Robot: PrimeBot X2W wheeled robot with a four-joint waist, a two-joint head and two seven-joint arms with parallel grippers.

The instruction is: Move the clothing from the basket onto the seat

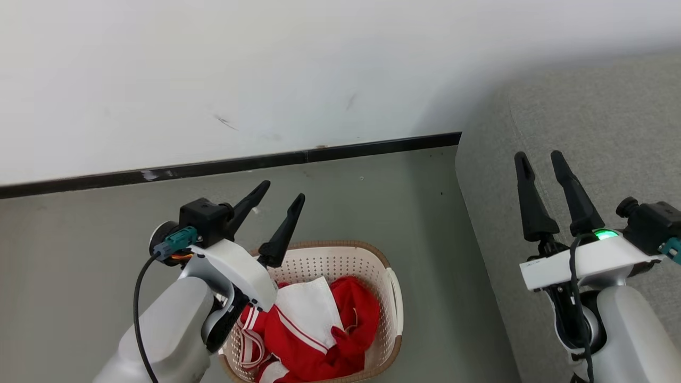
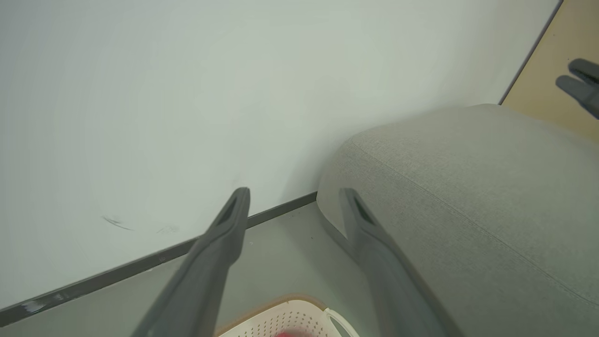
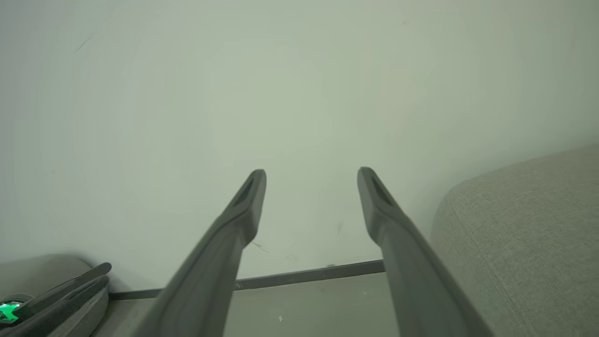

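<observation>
Jaws of left gripper [image 1: 283,193] spread wide, nothing between, poised over far rim of basket [image 1: 340,246]. Right gripper [image 1: 539,156] jaws likewise parted, empty, held up by edge of seat [image 1: 596,117]. Clothing [image 1: 319,330], red and white, heaped inside basket. Basket stands on floor [image 1: 372,197] beside seat's rounded corner, near wall [image 1: 266,69].

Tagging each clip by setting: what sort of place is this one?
Probably a living-room corner, or a mock-up of one: a grey sofa by a plain white wall with a dark baseboard, and a laundry basket of red clothes on the floor.
</observation>
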